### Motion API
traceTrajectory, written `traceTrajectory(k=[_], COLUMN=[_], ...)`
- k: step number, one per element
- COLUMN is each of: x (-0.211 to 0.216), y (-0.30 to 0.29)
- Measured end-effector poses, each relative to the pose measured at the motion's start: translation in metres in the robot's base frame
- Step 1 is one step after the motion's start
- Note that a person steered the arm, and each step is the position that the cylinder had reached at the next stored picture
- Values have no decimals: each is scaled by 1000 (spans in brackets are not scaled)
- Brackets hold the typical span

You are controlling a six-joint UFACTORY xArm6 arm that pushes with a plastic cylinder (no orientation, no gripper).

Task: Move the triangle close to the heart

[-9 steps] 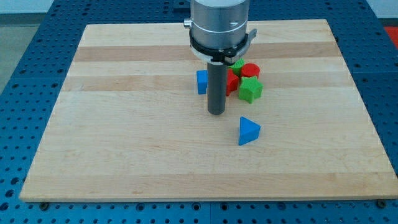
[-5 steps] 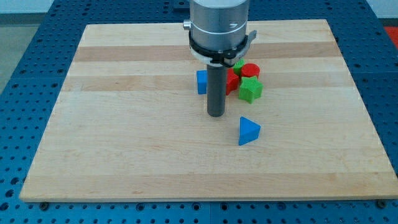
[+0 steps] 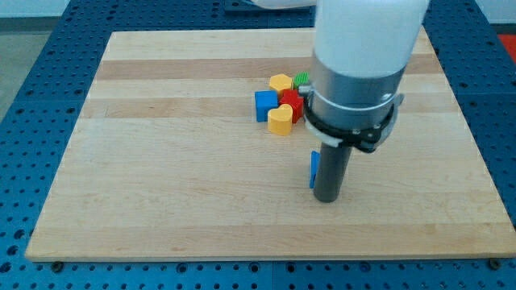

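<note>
The tip (image 3: 326, 198) is resting against the blue triangle (image 3: 313, 169), hiding most of it. The yellow heart (image 3: 280, 120) is lying among other blocks, toward the view's top. The arm is carrying no claw.

Robotics lab bench: pale wooden board (image 3: 161, 161) laid on a blue perforated metal table (image 3: 32, 80), industrial robot arm (image 3: 363, 56) over small coloured blocks (image 3: 278, 101).

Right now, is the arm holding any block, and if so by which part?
Nothing is held; there is only a rod. My tip stands at the view's right of the blue triangle, hiding most of it; contact cannot be told.
</note>
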State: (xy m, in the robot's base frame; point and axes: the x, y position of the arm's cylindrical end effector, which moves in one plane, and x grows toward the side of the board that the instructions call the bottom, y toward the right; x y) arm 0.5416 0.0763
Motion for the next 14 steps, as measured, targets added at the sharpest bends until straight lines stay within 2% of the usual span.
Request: traceTrajectory(k=[3, 6, 9, 14], x=[-34, -38, -63, -79], y=[-10, -39, -39, -32])
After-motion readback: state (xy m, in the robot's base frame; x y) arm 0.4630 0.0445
